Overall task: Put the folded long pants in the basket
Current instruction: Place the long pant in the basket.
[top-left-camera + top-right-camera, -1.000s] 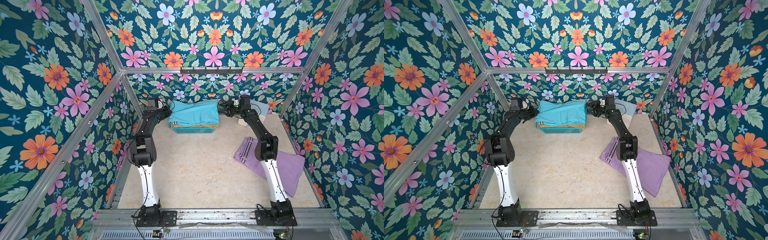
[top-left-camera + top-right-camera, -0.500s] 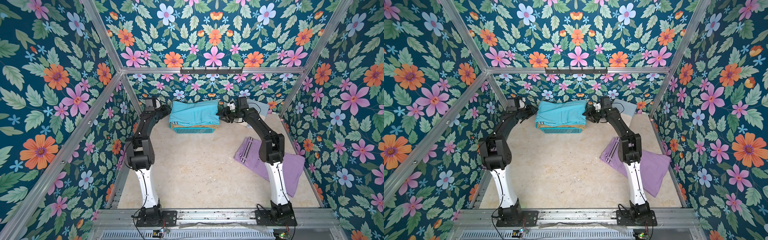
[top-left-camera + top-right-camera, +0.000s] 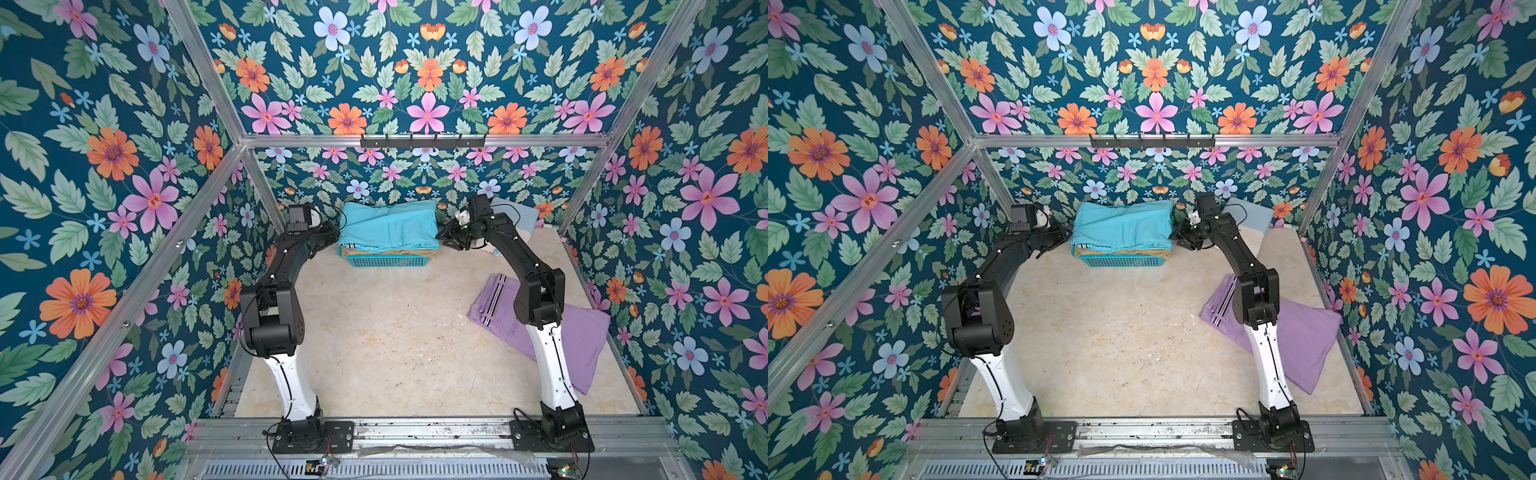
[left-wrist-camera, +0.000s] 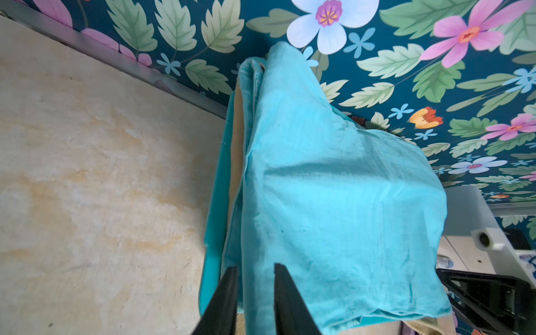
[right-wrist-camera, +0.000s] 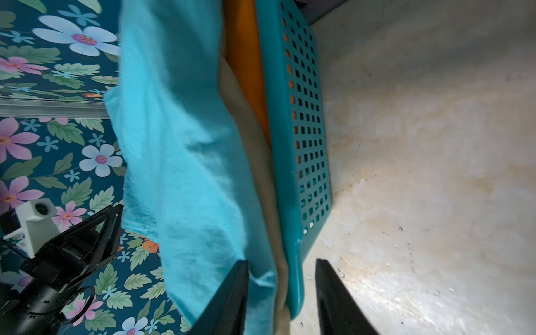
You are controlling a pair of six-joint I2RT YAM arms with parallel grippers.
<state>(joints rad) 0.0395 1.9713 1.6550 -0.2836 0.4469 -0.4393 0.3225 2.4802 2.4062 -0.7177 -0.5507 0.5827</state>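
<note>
The teal mesh basket (image 3: 386,261) (image 3: 1119,261) stands at the back by the wall. Folded turquoise pants (image 3: 388,226) (image 4: 333,203) lie on top of it, over tan pants (image 5: 255,162) and orange pants (image 5: 243,43). At the pile's left end, my left gripper (image 3: 332,235) (image 4: 255,266) is part open around a fold of the turquoise cloth. At the right end, my right gripper (image 3: 444,241) (image 5: 281,261) is open. One finger lies on the turquoise cloth and the other outside the basket rim (image 5: 295,275). The lilac pants (image 3: 582,336) (image 3: 1304,336) lie on the table, partly behind the right arm.
A pale blue and white box (image 3: 515,212) (image 3: 1250,216) stands in the back right corner, close behind my right arm. The floral back wall is just behind the basket. A black hook rail (image 3: 422,142) hangs above on the back frame.
My right gripper has come down and forward to the basket's right end, and its jaws have narrowed. The left gripper stays at the pile's left edge.
</note>
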